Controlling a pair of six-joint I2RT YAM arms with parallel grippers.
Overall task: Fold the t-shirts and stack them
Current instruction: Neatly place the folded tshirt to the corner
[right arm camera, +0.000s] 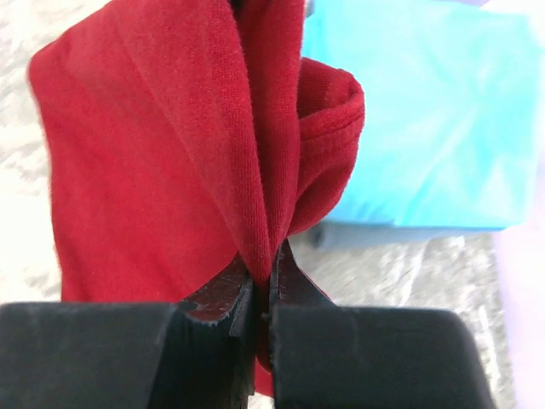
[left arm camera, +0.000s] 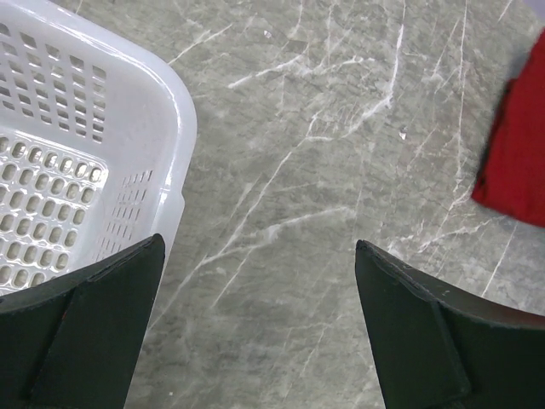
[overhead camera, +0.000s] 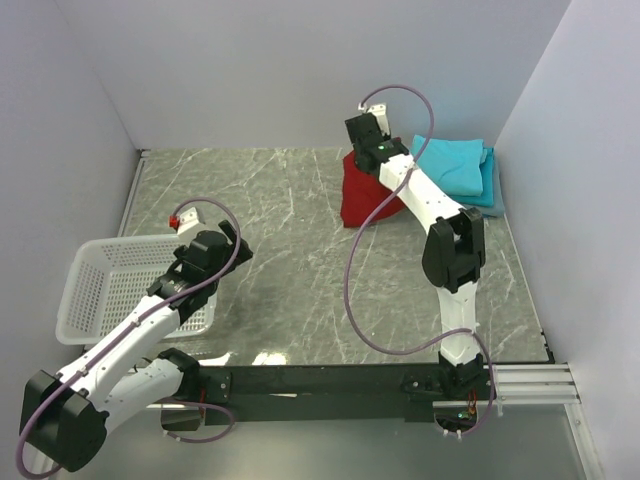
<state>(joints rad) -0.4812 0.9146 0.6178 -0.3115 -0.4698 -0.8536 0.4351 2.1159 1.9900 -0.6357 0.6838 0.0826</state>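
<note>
The deep red t-shirt [overhead camera: 362,200] hangs bunched from my right gripper [overhead camera: 372,152] at the back right of the table. In the right wrist view the jaws are pinched shut on a fold of the red t-shirt [right arm camera: 170,153], my right gripper [right arm camera: 264,273] just left of the stack. A turquoise t-shirt [overhead camera: 455,165] lies folded on a grey-blue one [overhead camera: 491,190] beside it; the turquoise one also shows in the right wrist view [right arm camera: 426,111]. My left gripper [overhead camera: 225,242] is open and empty over bare table [left arm camera: 260,281]. An edge of the red t-shirt [left arm camera: 519,162] shows at the right of the left wrist view.
A white plastic lattice basket [overhead camera: 105,290] stands at the left, with its corner [left arm camera: 162,128] just left of my left gripper. White walls close in the back and both sides. A black rail [overhead camera: 330,380] runs along the near edge.
</note>
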